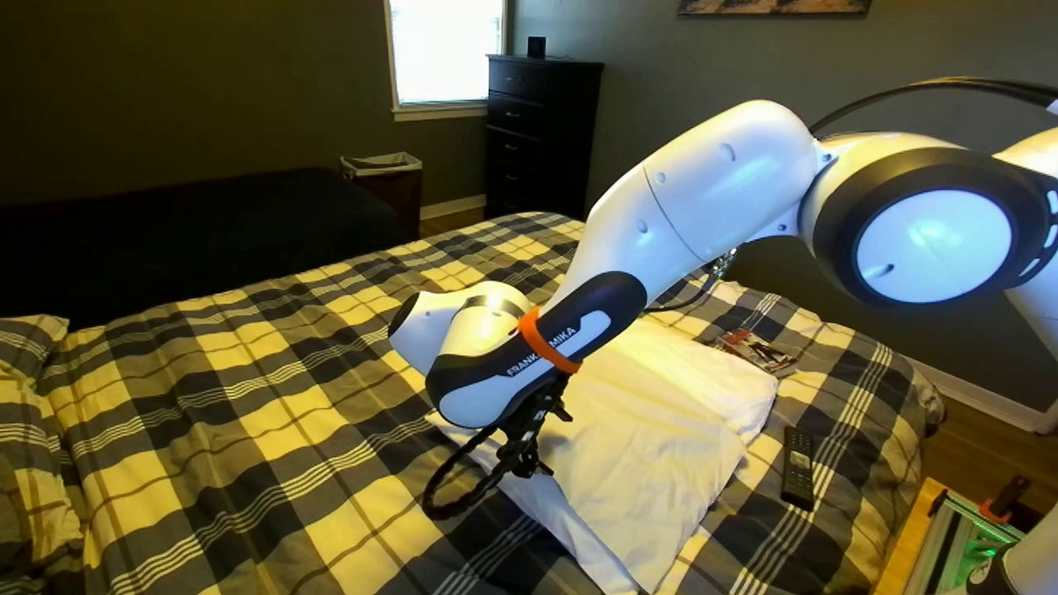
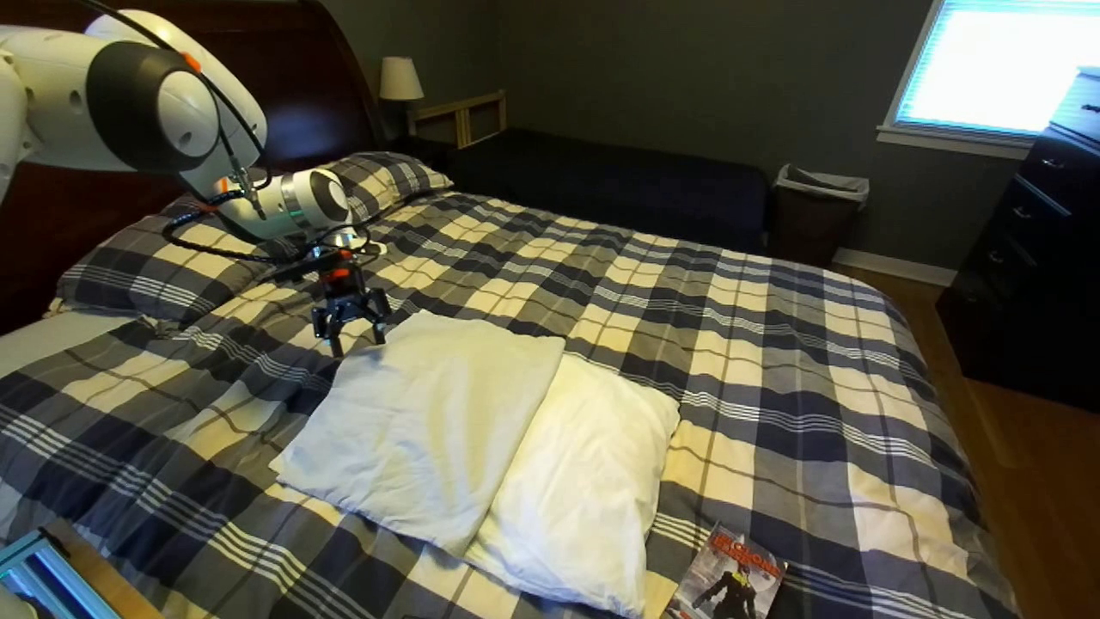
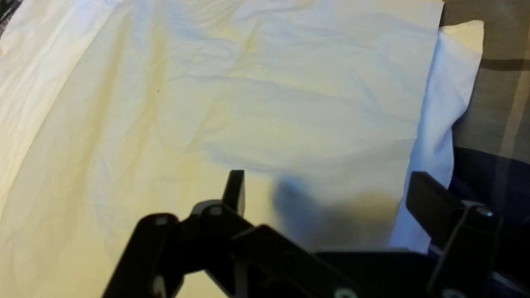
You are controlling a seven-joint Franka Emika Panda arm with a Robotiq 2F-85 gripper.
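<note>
My gripper [image 3: 328,178] stands open in the wrist view, its two black fingers wide apart and nothing held between them. Below it spreads a wrinkled white cloth [image 3: 290,107], with a blurred shadow of the gripper on it. One finger is over the cloth; the other is over its edge, where a bluish-white lower layer [image 3: 453,87] sticks out. In an exterior view the gripper [image 2: 357,342] points down at the corner of the cloth [image 2: 421,430]. That cloth overlaps a brighter white pillow [image 2: 584,490]. How high the fingertips hang is hard to tell.
A plaid bedcover [image 2: 601,275] lies beneath everything. A black remote [image 1: 798,468] and a magazine or case with a figure on its cover [image 2: 735,576] lie beside the white things. Plaid pillows [image 2: 172,266] are at the headboard. The robot's mount [image 1: 959,537] stands at the bed's edge.
</note>
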